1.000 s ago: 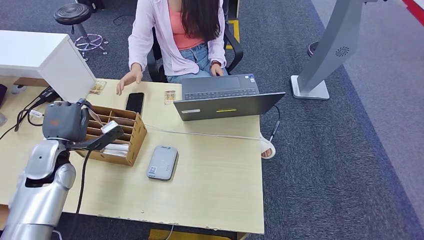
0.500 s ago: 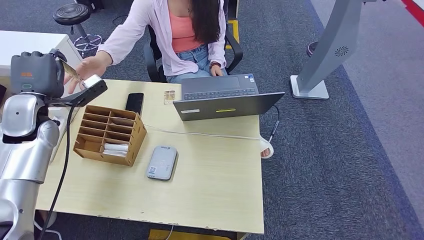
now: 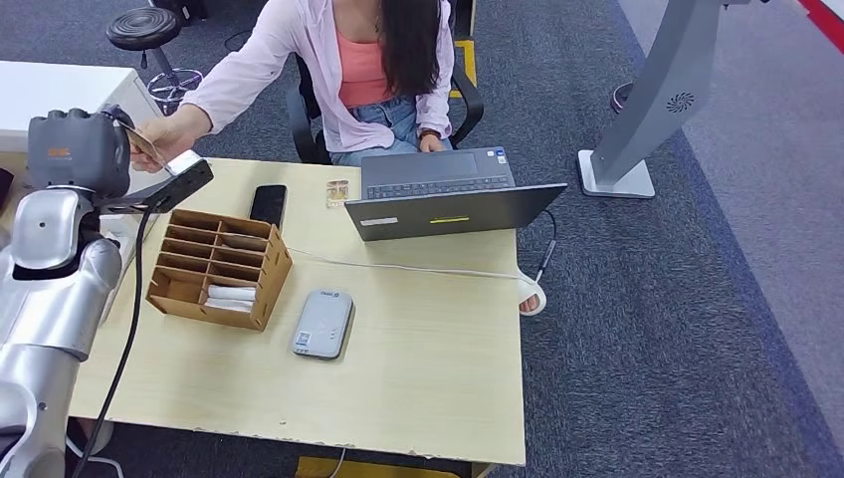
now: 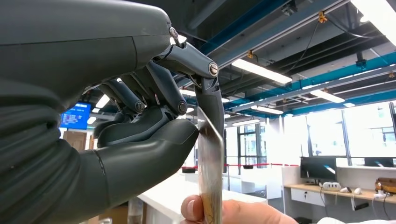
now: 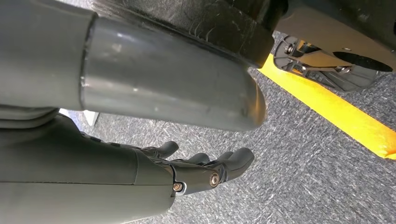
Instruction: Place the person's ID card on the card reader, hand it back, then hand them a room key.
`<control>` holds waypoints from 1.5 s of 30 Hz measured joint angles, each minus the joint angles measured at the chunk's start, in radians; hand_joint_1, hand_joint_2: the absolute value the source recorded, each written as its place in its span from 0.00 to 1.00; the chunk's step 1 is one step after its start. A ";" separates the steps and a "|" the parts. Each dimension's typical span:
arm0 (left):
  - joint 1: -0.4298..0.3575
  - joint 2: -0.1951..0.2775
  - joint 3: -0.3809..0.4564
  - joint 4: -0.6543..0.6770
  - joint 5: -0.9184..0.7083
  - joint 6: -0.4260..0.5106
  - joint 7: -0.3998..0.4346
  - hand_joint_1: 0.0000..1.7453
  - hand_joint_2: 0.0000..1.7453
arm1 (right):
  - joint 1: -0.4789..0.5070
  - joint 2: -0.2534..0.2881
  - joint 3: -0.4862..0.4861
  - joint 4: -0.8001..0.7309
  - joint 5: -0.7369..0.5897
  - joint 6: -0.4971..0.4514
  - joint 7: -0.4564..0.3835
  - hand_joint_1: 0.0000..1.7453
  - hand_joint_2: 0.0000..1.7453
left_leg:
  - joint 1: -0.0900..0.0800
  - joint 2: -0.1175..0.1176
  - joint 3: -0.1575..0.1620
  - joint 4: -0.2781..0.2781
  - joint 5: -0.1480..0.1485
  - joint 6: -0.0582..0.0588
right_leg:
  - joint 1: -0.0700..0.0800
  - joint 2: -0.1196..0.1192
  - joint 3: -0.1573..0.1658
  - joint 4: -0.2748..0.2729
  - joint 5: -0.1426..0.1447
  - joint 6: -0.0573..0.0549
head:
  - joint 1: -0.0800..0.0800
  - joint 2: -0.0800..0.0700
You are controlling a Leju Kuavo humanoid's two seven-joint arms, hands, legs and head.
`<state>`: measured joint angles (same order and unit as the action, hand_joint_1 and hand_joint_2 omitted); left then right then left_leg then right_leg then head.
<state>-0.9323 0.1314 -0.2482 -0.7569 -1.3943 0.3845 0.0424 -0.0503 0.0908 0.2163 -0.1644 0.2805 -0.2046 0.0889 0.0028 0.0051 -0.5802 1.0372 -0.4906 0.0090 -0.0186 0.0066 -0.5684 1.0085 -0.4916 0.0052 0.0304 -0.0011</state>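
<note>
Up close in the left wrist view, the dark fingers (image 4: 205, 100) and thick thumb pinch a thin card (image 4: 210, 182) edge-on, and a person's fingertips (image 4: 224, 212) hold the same card at its other end. So the card is between the two, gripped from both sides. Which card it is, ID or room key, cannot be told from its face.

In the head view, the left hand (image 3: 80, 149) is raised at the far left corner of the counter (image 3: 428, 368), above the wooden organizer, with the card (image 3: 146, 147) poking out toward the person's hand (image 3: 164, 132). The person (image 3: 348, 70) sits in a chair across the counter, one arm stretched out to the card, the other hand resting by the laptop.

The right hand (image 5: 210, 170) hangs low over grey carpet with a yellow stripe, fingers apart and loosely extended, holding nothing.

Out on the counter: the grey card reader (image 3: 323, 324) lies flat near the middle, nothing on top of it. Just beside it stands the slotted wooden organizer (image 3: 219, 267), with white cards in its near slots. A black phone (image 3: 268, 205) lies beyond the organizer, a small card (image 3: 338, 192) next to it, and the open laptop (image 3: 448, 194) faces the person, a white cable trailing past it to the counter's right edge.
</note>
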 joint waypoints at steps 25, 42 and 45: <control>0.912 -0.065 0.402 -0.856 1.327 -0.196 -0.719 0.00 1.00 | 0.028 0.017 -0.053 0.001 -0.076 -0.050 -0.001 0.00 0.00 | -0.001 0.013 0.003 -0.002 -0.009 0.000 | -0.001 0.013 0.000 -0.001 -0.006 0.001 | -0.002 0.000; 0.924 -0.235 1.609 -0.566 1.729 -0.805 -0.743 0.00 1.00 | 0.039 0.051 -0.135 0.003 -0.110 -0.098 -0.036 0.00 0.00 | 0.002 0.005 0.007 -0.003 -0.011 -0.003 | 0.002 0.004 0.006 -0.001 -0.010 -0.003 | 0.000 0.000; 0.920 -0.237 1.651 -0.539 1.727 -0.805 -0.743 0.00 1.00 | 0.038 0.052 -0.136 0.003 -0.110 -0.098 -0.036 0.00 0.00 | 0.002 0.002 0.007 -0.002 -0.011 -0.002 | 0.002 0.001 0.006 -0.001 -0.010 -0.003 | 0.000 0.000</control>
<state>-0.0125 -0.1059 1.4024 -1.2962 0.3329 -0.4204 -0.7003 -0.0123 0.1431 0.0808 -0.1617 0.1706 -0.3028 0.0526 0.0047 0.0074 -0.5729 1.0348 -0.5013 0.0067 -0.0168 0.0080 -0.5620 1.0076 -0.5012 0.0023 0.0307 -0.0011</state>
